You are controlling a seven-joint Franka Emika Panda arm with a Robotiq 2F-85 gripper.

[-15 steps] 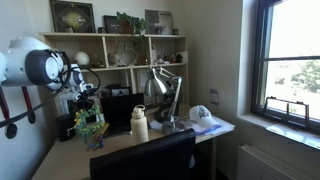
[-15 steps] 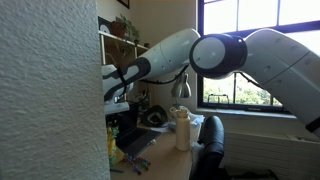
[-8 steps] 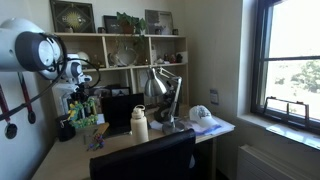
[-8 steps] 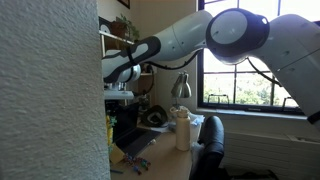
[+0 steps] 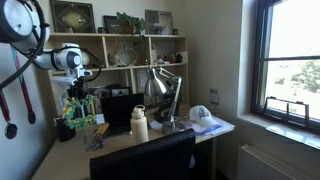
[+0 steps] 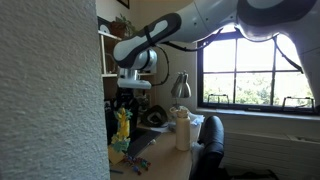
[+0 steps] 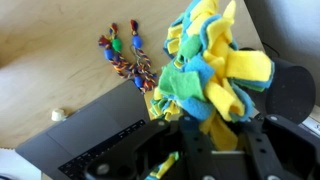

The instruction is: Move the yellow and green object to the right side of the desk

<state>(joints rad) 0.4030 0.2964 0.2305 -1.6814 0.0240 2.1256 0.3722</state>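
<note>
My gripper (image 5: 77,92) is shut on the yellow, green and blue fabric toy (image 5: 78,112) and holds it in the air above the left part of the desk. In the wrist view the toy (image 7: 215,65) hangs bunched between my fingers (image 7: 180,140), over a dark laptop (image 7: 90,140) and the wooden desk top (image 7: 50,40). In an exterior view the toy (image 6: 122,124) dangles under the gripper (image 6: 124,103), above the desk clutter.
A multicoloured rope toy (image 7: 128,58) lies on the desk. A white bottle (image 5: 139,124), a desk lamp (image 5: 160,90), a white cap (image 5: 201,113) and a black chair back (image 5: 145,158) stand to the right. Shelves (image 5: 115,50) rise behind.
The arm has risen and drawn back, lifting the toy from near the desk top to higher in the air. The gripper stays shut on it.
</note>
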